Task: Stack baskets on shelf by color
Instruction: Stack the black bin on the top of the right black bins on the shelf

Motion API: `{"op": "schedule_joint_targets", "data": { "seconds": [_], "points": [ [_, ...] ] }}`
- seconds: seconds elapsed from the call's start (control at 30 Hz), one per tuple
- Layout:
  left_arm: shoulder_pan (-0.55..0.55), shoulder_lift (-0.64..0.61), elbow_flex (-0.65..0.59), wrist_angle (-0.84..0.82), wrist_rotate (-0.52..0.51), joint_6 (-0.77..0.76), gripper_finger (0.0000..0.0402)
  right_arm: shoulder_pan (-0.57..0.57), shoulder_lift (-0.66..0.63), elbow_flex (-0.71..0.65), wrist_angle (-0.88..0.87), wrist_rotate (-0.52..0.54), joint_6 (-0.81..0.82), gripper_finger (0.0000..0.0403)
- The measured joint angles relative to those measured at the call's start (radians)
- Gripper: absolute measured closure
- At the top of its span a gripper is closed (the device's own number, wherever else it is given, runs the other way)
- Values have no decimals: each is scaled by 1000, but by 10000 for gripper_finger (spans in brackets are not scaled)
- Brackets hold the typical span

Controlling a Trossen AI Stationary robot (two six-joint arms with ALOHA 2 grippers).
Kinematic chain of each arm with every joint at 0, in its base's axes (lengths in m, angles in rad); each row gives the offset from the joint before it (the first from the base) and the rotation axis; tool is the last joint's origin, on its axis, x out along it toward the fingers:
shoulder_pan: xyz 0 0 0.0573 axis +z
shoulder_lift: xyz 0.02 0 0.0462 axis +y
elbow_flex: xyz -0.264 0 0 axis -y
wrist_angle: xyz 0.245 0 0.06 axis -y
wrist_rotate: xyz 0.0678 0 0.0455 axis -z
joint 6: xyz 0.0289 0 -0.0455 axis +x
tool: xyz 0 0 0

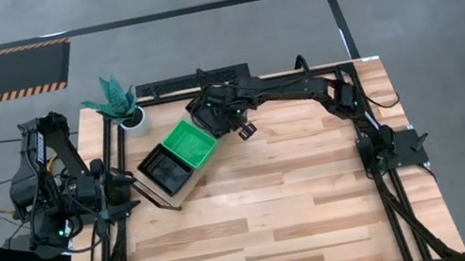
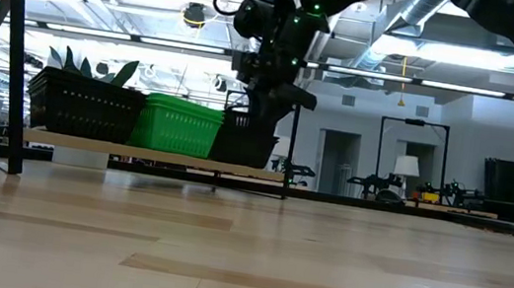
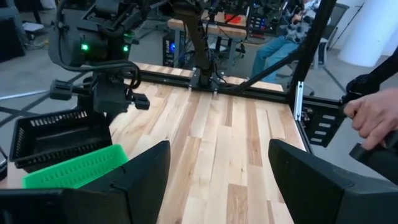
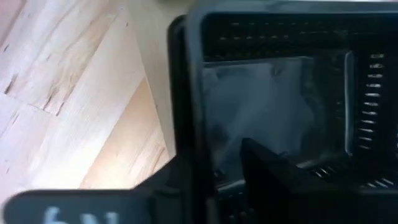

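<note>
The shelf [image 1: 187,188] stands slantwise on the left half of the table. It carries a black basket [image 1: 163,170] and, beside it, a bright green basket [image 1: 189,145]. A second black basket [image 2: 243,137] is at the shelf's far end, mostly hidden under the right arm in the high view. My right gripper [image 2: 259,114] reaches down onto it from above and is opening. My left gripper [image 3: 217,180] waits open at the table's left edge, pointing across the table, and holds nothing. My right gripper straddles the second black basket's side wall [image 4: 186,112]. One finger [image 4: 273,174] is inside the basket, and the other is outside the wall. The fingers come from above, pointing down. The basket sits level with its bottom at the shelf board [image 2: 156,158]; whether it rests on the board I cannot tell.
A potted plant [image 1: 119,102] stands at the far left corner, close to the shelf. Black frame rails run along the table's left, right and far edges. A person's hand [image 3: 373,115] shows beyond the table's near side. Bare wooden tabletop [image 1: 275,209] lies near and right of the shelf.
</note>
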Motion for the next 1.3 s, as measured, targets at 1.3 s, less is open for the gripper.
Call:
{"op": "schedule_joint_targets", "data": {
  "seconds": [1.3],
  "points": [
    [0,83,0,23,86,-14,141,83,-114,52,87,-27,565,172]
  ]
}}
